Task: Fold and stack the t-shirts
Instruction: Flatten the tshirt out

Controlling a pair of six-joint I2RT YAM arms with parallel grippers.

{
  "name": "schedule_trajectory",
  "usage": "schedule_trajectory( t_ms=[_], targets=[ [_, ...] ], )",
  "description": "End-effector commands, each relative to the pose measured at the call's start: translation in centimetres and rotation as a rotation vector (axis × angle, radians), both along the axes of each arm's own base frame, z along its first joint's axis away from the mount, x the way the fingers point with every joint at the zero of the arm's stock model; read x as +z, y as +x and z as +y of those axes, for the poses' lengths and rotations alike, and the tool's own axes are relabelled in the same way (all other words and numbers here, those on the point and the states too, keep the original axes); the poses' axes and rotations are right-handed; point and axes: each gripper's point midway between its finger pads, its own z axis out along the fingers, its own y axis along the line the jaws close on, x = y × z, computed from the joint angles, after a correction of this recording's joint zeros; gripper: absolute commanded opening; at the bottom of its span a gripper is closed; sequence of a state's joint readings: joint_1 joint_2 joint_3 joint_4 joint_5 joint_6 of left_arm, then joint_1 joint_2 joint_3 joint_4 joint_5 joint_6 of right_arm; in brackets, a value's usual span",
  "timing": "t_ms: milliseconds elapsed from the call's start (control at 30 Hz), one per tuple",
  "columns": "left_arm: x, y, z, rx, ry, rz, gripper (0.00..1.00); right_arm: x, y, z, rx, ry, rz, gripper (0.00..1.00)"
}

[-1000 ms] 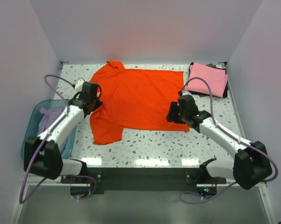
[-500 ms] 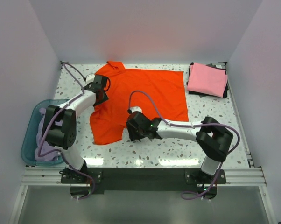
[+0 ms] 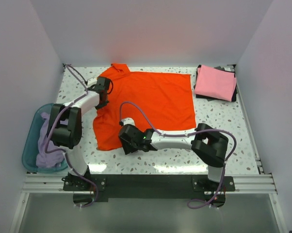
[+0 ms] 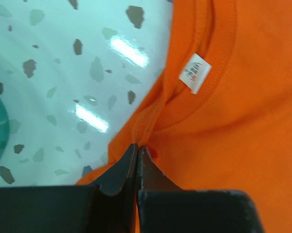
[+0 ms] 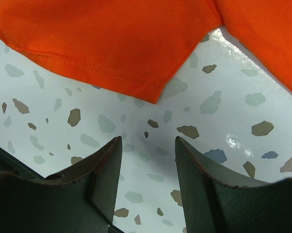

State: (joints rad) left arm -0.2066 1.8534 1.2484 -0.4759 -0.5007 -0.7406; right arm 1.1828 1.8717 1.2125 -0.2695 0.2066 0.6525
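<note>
The orange-red t-shirt [image 3: 151,99] lies spread flat mid-table, collar to the left. My left gripper [image 3: 103,95] is at its collar edge. In the left wrist view the jaws [image 4: 137,146] are shut on a small ridge of the orange cloth [image 4: 223,126] beside the collar, near the white tag [image 4: 195,73]. My right gripper [image 3: 126,141] is open, low over bare table just short of the near sleeve's corner [image 5: 154,92]; nothing is between its fingers [image 5: 147,141]. The pink t-shirt [image 3: 215,82] lies folded at the back right. The lavender t-shirt [image 3: 45,143] is bunched in the basin.
The teal plastic basin [image 3: 28,151] stands at the table's left edge beside the left arm. A dark item [image 3: 230,69] sticks out under the pink shirt. White walls enclose the speckled table [image 3: 219,126] on three sides. Cables loop over both arms.
My right arm swung from the shirt's right edge across to the near left sleeve corner. My left gripper came down at the shirt's collar and closed.
</note>
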Motion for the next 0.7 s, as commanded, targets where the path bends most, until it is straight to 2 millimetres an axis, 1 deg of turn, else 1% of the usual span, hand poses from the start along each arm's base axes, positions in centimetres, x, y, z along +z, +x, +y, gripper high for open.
schedule_trajectory(
  t_ms=[0,67,100,133,200,267,300,333,367,433,467,500,567,600,633,667],
  targets=[
    [1.5,-0.9,3.5,0.105,0.042,-0.028,0.00,1.5,1.4,1.4,-0.053,0.046,-0.056,0.52],
    [1.5,-1.7,4.4,0.133,0.038,-0.025,0.00,1.3,1.6,1.4,-0.060,0.040,-0.061,0.52],
    [1.7,-2.1,5.3,0.156,0.030,-0.027,0.00,1.3,1.6,1.5,-0.060,0.040,-0.063,0.52],
    [1.4,-2.5,5.8,0.170,0.029,-0.017,0.00,1.5,1.8,1.7,-0.060,0.043,-0.067,0.52],
    [1.2,-2.9,6.6,0.187,0.015,-0.012,0.00,1.4,1.9,1.9,-0.062,0.045,-0.071,0.52],
    [1.0,-3.1,6.9,0.193,0.013,-0.001,0.01,1.3,1.9,2.0,-0.063,0.046,-0.069,0.51],
    [0.9,-3.0,6.8,0.186,0.004,-0.001,0.05,1.4,1.9,2.1,-0.064,0.048,-0.069,0.51],
    [0.8,-2.9,6.7,0.177,-0.002,0.000,0.12,1.3,1.9,1.9,-0.064,0.044,-0.070,0.51],
    [0.9,-2.8,6.6,0.171,-0.007,-0.003,0.24,1.6,1.9,1.7,-0.068,0.048,-0.074,0.51],
    [1.7,-2.4,6.5,0.154,-0.014,-0.029,0.24,1.5,1.9,1.2,-0.075,0.041,-0.080,0.51],
    [2.1,-2.3,6.7,0.158,-0.013,-0.037,0.28,1.6,1.9,1.0,-0.076,0.042,-0.084,0.51],
    [2.8,-2.4,6.8,0.166,-0.013,-0.049,0.29,2.0,1.9,0.8,-0.081,0.047,-0.089,0.51],
    [3.5,-2.7,7.4,0.193,-0.008,-0.057,0.31,2.1,1.9,0.4,-0.086,0.043,-0.092,0.51],
    [4.2,-2.7,7.5,0.198,-0.011,-0.072,0.34,2.3,1.9,0.3,-0.090,0.043,-0.095,0.51],
    [4.6,-2.7,7.5,0.200,-0.012,-0.080,0.41,2.3,1.9,0.1,-0.093,0.041,-0.096,0.50],
    [4.9,-2.7,7.5,0.198,-0.014,-0.081,0.44,2.2,1.8,0.0,-0.095,0.037,-0.095,0.50]
  ],
)
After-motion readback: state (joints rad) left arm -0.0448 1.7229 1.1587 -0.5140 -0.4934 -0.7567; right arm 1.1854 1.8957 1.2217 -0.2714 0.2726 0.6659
